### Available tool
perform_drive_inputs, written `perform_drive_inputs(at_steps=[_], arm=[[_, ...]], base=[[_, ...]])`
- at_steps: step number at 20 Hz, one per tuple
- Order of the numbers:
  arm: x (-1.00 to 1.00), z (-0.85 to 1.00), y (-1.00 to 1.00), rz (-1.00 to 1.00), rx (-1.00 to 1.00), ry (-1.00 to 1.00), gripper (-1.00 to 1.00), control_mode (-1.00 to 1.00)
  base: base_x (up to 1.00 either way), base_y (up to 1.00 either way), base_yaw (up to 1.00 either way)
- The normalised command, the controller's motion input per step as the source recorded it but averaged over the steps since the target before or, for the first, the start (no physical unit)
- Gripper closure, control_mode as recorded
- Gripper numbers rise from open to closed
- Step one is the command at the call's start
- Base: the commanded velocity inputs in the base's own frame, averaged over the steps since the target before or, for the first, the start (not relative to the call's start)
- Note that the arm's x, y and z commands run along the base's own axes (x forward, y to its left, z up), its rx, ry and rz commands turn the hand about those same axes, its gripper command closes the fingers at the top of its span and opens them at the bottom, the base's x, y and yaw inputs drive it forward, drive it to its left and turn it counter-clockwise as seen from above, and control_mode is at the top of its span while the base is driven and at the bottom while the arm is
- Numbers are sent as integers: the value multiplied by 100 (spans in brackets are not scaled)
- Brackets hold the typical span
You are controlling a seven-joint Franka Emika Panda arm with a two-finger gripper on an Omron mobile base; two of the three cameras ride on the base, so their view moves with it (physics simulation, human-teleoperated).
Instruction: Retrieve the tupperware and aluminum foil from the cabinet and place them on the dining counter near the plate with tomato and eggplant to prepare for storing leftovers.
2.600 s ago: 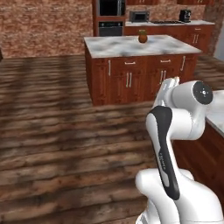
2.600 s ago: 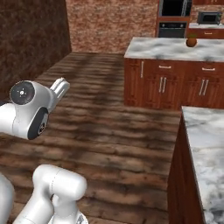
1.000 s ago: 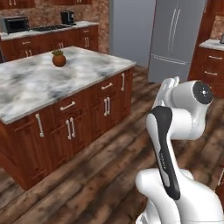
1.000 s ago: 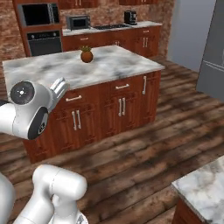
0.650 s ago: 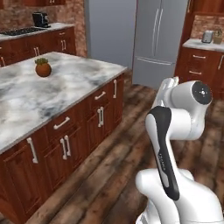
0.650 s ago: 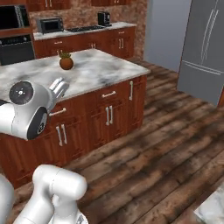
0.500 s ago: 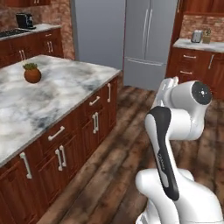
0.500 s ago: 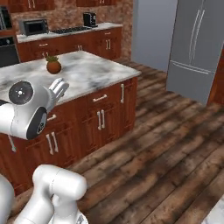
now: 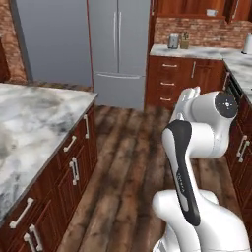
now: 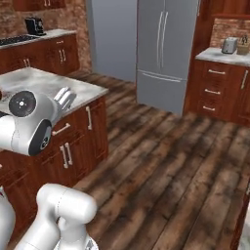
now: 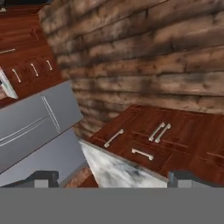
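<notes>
Left base view: the arm is sitting folded up in the lower right, with the hand (image 9: pixel 189 95) tucked up beside the big round joint and pointing away from the camera. The fingers are too hidden here to judge. Ahead, a grey fridge (image 9: pixel 118 49) is standing against the back wall, a marble island (image 9: pixel 34 128) is running along the left, and a surface with a toaster (image 9: pixel 173 41) is sitting further back on the right.

Right base view: the hand (image 10: pixel 65 98) is poking out next to the joint on the left, over the island's corner (image 10: pixel 73 88). The fridge (image 10: pixel 163 51) and toaster (image 10: pixel 228 45) are showing across the wood floor (image 10: pixel 166 161).

Hand view: the two dark fingertips (image 11: pixel 41 178) are standing wide apart with nothing between them, looking at floor planks, a fridge and drawer fronts, all tilted.

Can't tell where the tupperware, foil or plate are.
</notes>
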Motion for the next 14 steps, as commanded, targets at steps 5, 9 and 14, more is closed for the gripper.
perform_drive_inputs(at_steps=[5,9,14], arm=[[0,0,0,0,0,0,-100,100],[0,0,0,0,0,0,-100,100],[0,0,0,0,0,0,-100,100]], base=[[100,-10,-47],[100,-12,-45],[100,-7,-42]])
